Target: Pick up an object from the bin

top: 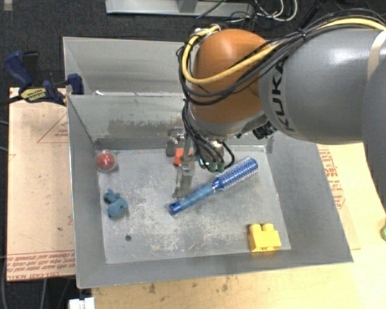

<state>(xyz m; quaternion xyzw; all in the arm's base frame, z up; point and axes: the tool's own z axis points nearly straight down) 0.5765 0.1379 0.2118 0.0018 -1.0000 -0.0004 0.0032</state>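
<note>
Gripper (182,187) sits low at mid-bin, just beside the blue brush (213,185). The brush's long axis runs lower-left to upper-right, handle end nearest the gripper (open or closed, I cannot tell).

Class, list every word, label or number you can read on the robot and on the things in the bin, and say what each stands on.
"KU...": dark letters running along the grey arm; the rest of the word curves out of sight.
No readable text on the blue brush, yellow block, red ball or small blue figure.
</note>
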